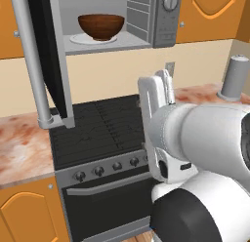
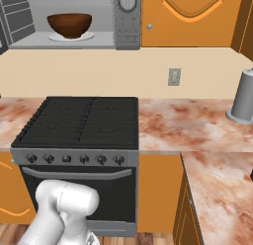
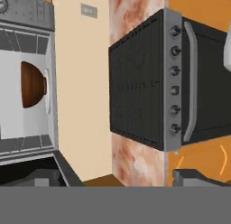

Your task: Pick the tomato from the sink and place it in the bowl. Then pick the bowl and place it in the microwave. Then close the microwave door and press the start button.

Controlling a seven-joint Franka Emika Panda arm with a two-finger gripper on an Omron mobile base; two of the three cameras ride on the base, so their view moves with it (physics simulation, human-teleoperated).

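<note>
The microwave (image 1: 161, 21) hangs open above the stove. Inside it the brown wooden bowl (image 1: 101, 26) rests on the white turntable plate (image 1: 78, 39); the bowl (image 2: 69, 24) is also plain in the right base view. The hand view is rolled sideways and shows the bowl (image 3: 32, 84) in the pale interior. The microwave door (image 1: 46, 55) stands swung out to the left, its bar handle (image 1: 29, 60) facing me. My gripper (image 3: 119, 178) is open with nothing between its fingers, set back from the microwave. The tomato is hidden and the sink is out of view.
A black stove (image 2: 79, 120) with a row of knobs sits below the microwave, between marbled counters (image 2: 197, 125). A grey canister (image 2: 243, 96) stands at the back right of the counter. Orange cabinets (image 2: 188, 17) flank the microwave.
</note>
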